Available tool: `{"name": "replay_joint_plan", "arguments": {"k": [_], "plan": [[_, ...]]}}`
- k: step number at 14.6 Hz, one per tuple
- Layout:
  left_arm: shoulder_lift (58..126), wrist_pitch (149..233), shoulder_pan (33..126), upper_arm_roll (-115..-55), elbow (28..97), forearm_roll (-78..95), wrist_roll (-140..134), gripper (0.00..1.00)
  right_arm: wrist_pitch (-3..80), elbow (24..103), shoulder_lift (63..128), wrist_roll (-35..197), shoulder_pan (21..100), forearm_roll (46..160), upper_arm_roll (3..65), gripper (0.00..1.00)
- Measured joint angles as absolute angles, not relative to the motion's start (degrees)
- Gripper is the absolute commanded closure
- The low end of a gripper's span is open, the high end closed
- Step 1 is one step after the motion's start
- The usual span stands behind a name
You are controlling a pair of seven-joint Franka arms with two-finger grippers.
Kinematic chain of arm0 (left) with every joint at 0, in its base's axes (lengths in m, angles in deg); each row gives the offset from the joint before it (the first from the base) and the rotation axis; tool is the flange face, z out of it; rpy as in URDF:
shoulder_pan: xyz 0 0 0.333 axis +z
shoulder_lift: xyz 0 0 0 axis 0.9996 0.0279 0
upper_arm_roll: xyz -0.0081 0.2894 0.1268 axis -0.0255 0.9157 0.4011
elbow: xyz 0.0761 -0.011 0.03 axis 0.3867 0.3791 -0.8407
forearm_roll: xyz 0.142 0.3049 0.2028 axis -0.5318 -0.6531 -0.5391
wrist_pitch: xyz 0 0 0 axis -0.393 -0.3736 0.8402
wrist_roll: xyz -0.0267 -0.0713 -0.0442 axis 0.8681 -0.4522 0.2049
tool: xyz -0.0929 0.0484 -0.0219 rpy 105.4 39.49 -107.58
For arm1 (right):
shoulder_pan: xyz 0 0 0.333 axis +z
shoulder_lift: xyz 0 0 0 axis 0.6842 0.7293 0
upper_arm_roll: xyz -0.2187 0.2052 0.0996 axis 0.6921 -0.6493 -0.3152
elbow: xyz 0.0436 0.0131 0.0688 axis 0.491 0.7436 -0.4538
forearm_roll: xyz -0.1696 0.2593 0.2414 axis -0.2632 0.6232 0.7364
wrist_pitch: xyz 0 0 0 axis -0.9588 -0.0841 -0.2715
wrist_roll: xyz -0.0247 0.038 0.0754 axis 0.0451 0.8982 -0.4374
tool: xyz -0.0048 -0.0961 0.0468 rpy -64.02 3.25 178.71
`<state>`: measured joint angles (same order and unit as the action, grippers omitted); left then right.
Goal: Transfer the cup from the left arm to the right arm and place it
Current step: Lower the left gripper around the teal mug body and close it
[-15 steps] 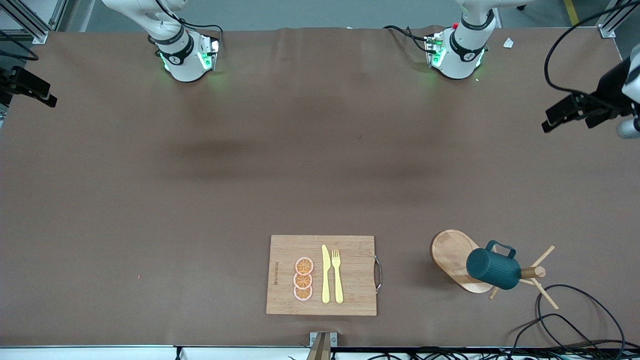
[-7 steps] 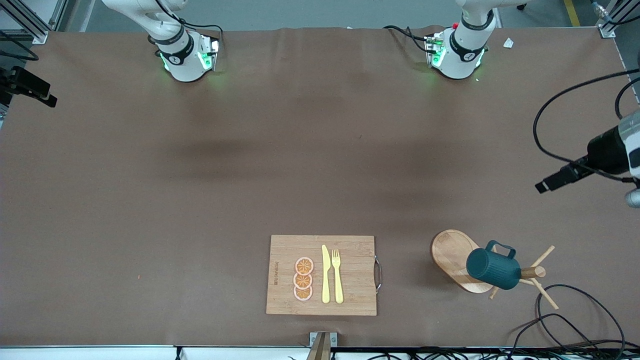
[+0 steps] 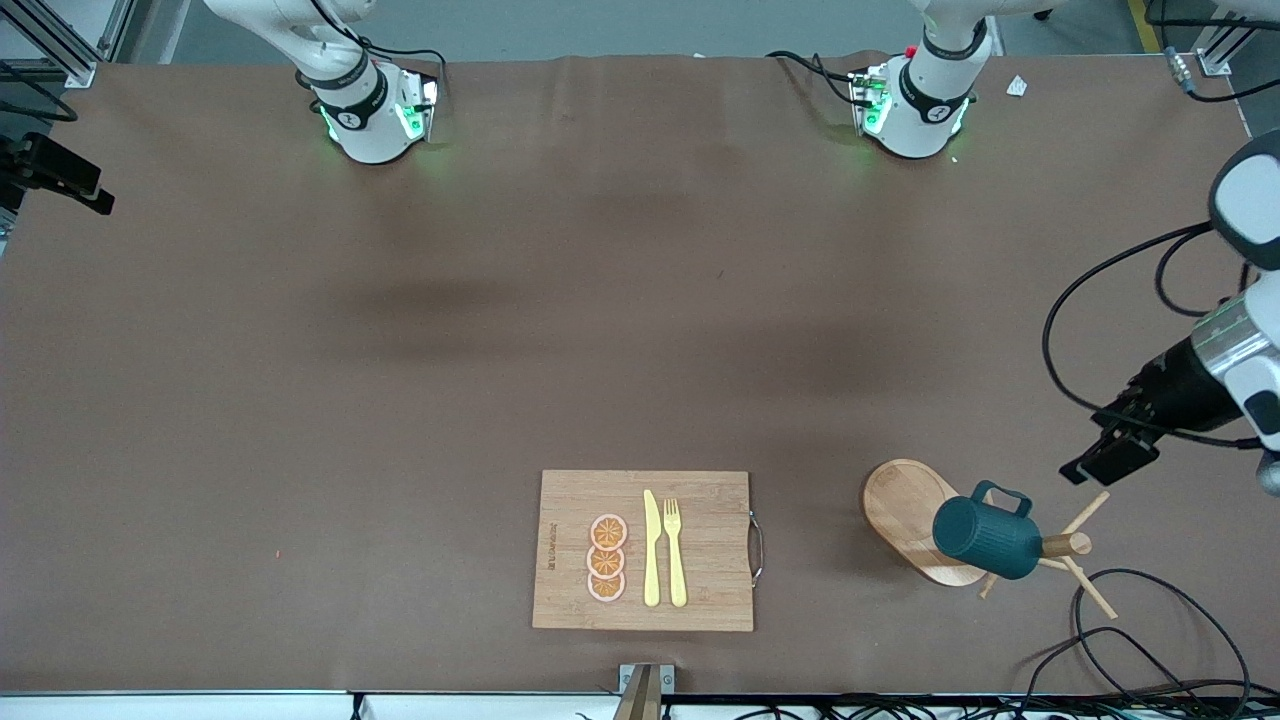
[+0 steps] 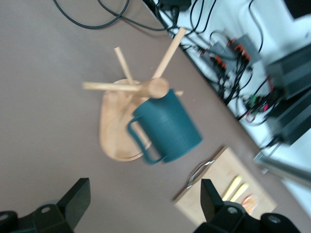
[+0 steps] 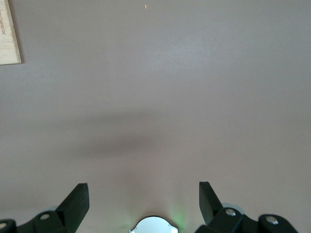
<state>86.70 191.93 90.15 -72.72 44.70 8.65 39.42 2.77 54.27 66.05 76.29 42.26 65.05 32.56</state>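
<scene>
A broad brown table (image 3: pixel 400 400) fills the scene, the two robot arms rising from their bases along its edge farthest from the front camera. The left gripper (image 3: pixel 1108 462) hangs in the air at the left arm's end of the table, its jaws spread wide and holding nothing; in the left wrist view the two dark fingers (image 4: pixel 73 201) frame open tabletop, with the cup standing clear of them and well ahead of their tips. The right gripper (image 5: pixel 143 204) waits out at the right arm's end of the table, its jaws likewise wide apart and empty, only bare brown surface showing between them and a corner of the cutting board off toward one side. That wooden cutting board (image 3: pixel 700 500) lies near the table edge closest to the front camera, about midway between the two grippers. A wooden mug stand (image 3: pixel 905 505) with an oval base and slanting pegs sits on the table just under and ahead of the left gripper's open jaws. The cup (image 3: pixel 985 537), dark teal with ribbed sides, hangs tilted on one of the stand's pegs, its handle turned upward and toward the left gripper, not touched by either finger. On the board lie a yellow knife (image 3: pixel 651 548) and fork (image 3: pixel 675 550) side by side, with three orange slices (image 3: pixel 607 558) stacked in a row next to them.
</scene>
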Motion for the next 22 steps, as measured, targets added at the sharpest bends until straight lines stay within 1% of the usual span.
{"name": "replay_joint_plan", "arguments": {"k": [5,10,22], "plan": [[92.9,202.2,88.6,-72.8,42.8,8.7,49.7,0.04,2.8,54.3,66.1,76.3,42.3,65.1,32.6,0.00],[97.3,208.7,88.6,-72.9,42.5,9.2,52.4,0.04,2.7,54.3,66.1,76.3,42.3,65.1,32.6,0.00],[100.1,209.4,88.7,-73.6,42.3,14.7,54.0,0.04,2.7,54.4,66.1,76.3,42.3,65.1,32.6,0.00]]}}
